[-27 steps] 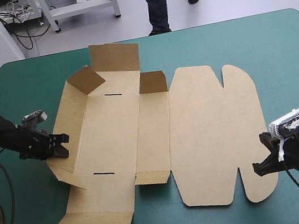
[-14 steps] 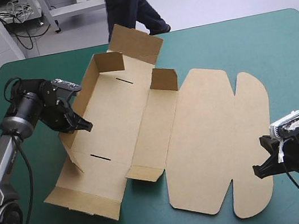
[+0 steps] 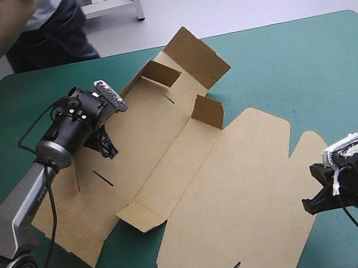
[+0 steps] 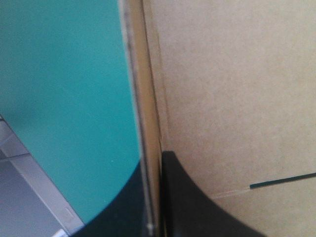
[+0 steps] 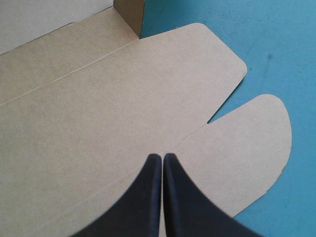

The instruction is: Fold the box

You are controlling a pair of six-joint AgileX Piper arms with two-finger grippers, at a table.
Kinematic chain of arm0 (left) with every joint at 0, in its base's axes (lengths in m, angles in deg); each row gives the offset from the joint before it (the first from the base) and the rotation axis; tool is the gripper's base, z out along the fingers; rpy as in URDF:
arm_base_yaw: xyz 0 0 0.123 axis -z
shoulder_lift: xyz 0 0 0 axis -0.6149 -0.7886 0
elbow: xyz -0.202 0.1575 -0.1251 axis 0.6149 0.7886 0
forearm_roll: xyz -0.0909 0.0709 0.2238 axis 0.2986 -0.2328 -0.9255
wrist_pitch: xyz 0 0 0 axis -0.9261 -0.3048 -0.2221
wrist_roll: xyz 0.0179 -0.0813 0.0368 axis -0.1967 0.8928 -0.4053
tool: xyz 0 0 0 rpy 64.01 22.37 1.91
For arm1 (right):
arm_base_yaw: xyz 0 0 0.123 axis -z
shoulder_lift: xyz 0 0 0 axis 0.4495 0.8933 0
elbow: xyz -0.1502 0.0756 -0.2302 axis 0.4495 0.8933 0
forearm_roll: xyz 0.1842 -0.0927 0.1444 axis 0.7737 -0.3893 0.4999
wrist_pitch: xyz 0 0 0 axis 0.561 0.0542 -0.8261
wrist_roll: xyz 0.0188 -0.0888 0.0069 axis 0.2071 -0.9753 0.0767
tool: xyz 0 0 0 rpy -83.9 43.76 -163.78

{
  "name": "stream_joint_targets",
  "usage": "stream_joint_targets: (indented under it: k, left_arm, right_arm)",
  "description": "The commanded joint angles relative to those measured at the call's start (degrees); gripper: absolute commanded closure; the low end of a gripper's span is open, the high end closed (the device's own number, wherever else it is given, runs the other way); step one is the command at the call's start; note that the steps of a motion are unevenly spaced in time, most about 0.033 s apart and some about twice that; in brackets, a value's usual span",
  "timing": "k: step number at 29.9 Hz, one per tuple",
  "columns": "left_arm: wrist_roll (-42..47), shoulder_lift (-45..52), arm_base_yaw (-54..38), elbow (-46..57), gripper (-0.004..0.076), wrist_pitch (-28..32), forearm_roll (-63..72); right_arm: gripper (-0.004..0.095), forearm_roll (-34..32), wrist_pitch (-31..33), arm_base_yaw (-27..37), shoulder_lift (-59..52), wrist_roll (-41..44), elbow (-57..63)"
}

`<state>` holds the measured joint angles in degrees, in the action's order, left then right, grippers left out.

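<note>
Box (image 3: 192,173): cut brown sheet lying askew across the teal-green desk (image 3: 305,65), far end flaps partly raised. Left tool (image 3: 106,149) is pinched on the long side wall (image 4: 148,89), with the board edge between its black fingers. Right tool (image 5: 162,157) is closed and empty, over the lid (image 3: 244,192) near its rounded tab (image 5: 256,143). Judgement: hinge the wall upright along its crease, slowly. The sheet may slide, so the right tool could pin the lid.

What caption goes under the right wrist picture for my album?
Shut right gripper pointing at the flat brown box, teal-green cover beside it.
</note>
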<state>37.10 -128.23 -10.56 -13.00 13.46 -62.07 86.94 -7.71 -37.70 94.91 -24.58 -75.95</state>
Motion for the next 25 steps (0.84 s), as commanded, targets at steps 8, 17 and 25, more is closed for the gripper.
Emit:
stream_joint_targets:
  k: [8, 17, 25]
  left_arm:
    - [-3.2, 2.5, 8.8, -1.9, 0.0734, 3.4, -11.4]
    - [-5.9, 2.6, 15.4, 1.6, 0.0734, 10.7, -17.1]
    - [0.5, 4.9, 21.0, 10.4, 0.0734, 17.7, -26.3]
  right_arm:
    - [0.0913, 0.9, -2.1, 0.3, 0.0, 0.0, -1.4]
    - [0.0913, 0.9, -1.4, 0.3, 0.0, 0.0, -1.4]
    - [0.0913, 0.9, -1.3, 0.3, 0.0, -0.1, -1.4]
